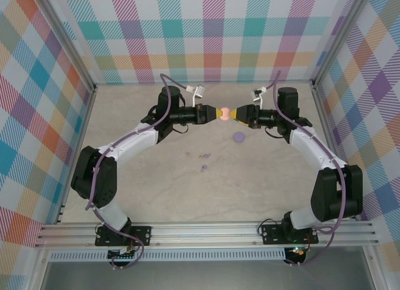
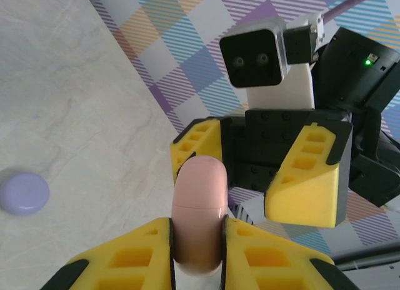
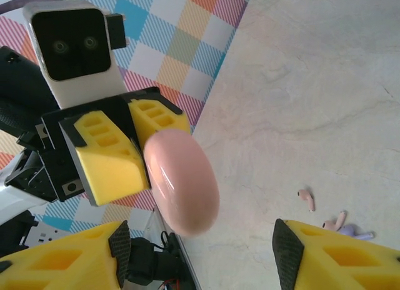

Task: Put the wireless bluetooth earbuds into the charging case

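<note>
Left gripper: our left gripper [image 2: 199, 243] is clamped on the pink charging case [image 2: 199, 202]. Its pads press the two sides, and the case's near side is sunk between the fingers.
Right gripper: our right gripper [image 3: 200, 255] has its jaws wide apart and holds nothing. In the left wrist view its yellow fingers flank the free side of the case, and we see no contact.
Case position: held clear of the table [image 1: 156, 190], in the upper middle of the top view, between the two gripper tips.
Lid: a seam runs round the case, and we judge the lid shut.
Long axis: it runs across the line between the grippers, front to back in the top view, with the free side towards the right gripper.
Earbuds: the earbuds [image 1: 203, 156] lie loose on the table, below the case in the top view and slightly left of it.
Lilac disc: the lilac disc [image 1: 239, 137] rests on the table, below the right gripper in the top view.
Coming move: we judge that the right jaws must close across the free side, square to that axis.
</note>
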